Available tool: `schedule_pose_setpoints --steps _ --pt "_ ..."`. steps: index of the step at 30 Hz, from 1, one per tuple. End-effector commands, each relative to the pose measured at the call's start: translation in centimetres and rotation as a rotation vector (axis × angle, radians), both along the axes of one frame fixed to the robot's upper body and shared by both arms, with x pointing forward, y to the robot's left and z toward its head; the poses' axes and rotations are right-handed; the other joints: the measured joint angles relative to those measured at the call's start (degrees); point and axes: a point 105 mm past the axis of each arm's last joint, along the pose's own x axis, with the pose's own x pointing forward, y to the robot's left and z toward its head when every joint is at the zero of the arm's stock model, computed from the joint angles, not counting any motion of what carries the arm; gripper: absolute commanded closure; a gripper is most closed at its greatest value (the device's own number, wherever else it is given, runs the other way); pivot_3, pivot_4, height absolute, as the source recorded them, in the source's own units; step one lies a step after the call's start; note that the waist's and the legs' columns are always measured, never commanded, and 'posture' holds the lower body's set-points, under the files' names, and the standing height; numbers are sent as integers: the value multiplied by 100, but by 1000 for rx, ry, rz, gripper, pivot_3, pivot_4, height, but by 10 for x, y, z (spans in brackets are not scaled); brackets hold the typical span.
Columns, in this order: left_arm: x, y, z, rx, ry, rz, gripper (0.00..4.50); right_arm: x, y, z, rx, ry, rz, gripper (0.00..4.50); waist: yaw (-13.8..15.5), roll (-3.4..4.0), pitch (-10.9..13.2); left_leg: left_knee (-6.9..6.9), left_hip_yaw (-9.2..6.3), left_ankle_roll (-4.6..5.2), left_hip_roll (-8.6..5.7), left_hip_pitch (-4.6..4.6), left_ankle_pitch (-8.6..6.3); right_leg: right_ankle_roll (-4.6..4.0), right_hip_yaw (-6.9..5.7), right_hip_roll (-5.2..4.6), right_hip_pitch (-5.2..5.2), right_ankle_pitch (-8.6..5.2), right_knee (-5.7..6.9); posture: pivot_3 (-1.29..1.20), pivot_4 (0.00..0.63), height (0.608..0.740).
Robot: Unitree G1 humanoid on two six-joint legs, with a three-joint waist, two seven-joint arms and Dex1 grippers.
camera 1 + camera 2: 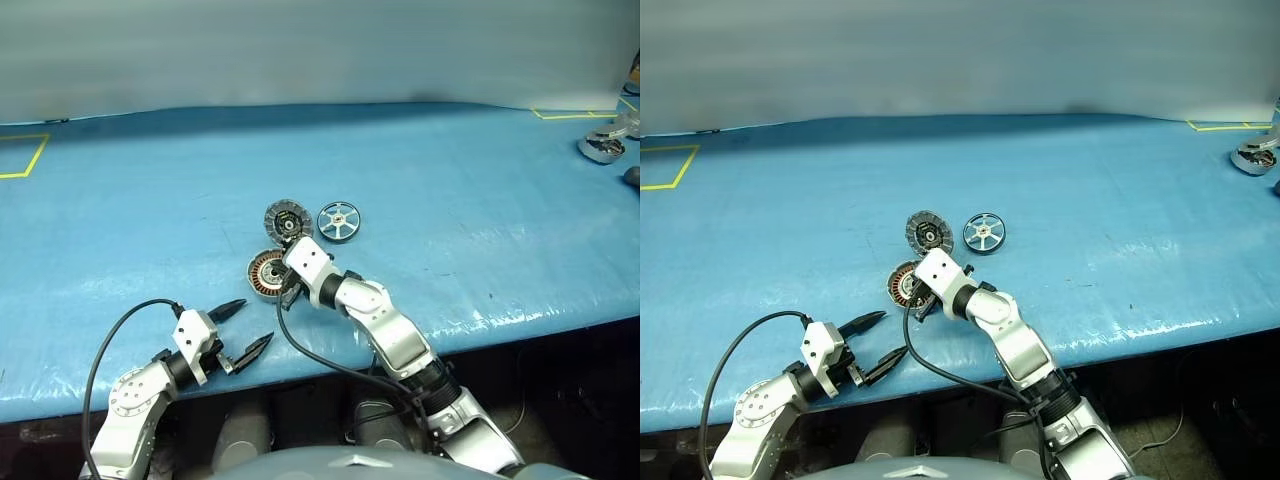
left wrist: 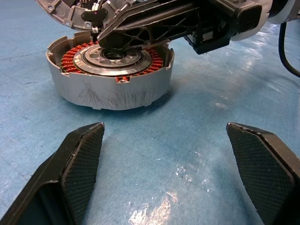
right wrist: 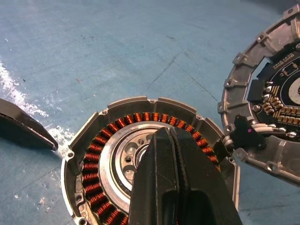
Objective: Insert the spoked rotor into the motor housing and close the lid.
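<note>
The motor housing (image 1: 260, 272), a silver-rimmed puck with copper windings, rests on the blue table near its front. My right gripper (image 3: 169, 136) is shut, with its fingertips over the housing's pale centre and nothing held between them. The lid (image 1: 287, 221), a grey segmented disc with a dark centre, lies just behind the housing and close beside its rim (image 3: 276, 93). To the right of the lid lies the spoked rotor (image 1: 338, 221), flat on the table and apart from both grippers. My left gripper (image 1: 245, 328) is open and empty, a short way in front of the housing (image 2: 112, 89).
More metal parts (image 1: 603, 148) sit at the table's far right. Yellow tape marks (image 1: 22, 155) run along the far left. The table's front edge (image 1: 330, 375) passes just below both arms. Black cables (image 1: 110, 340) loop off the wrists.
</note>
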Motion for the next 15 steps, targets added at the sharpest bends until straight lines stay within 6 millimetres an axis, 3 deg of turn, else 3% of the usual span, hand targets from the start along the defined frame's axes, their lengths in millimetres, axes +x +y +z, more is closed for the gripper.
schedule_pose_setpoints --steps 1,15 --pt "-1 -4 7 -8 -34 -16 47 3 4 -6 -14 19 6 4461 2 0 0 0 0 0 0 0 0 0 0 0 1 0 0 0 150 740" --pt "-1 -5 6 -10 -34 -16 47 -7 -1 -30 -96 81 9 4461 -5 0 -1 0 0 -1 2 4 -1 -2 1 2 2 0 0 0 150 740"
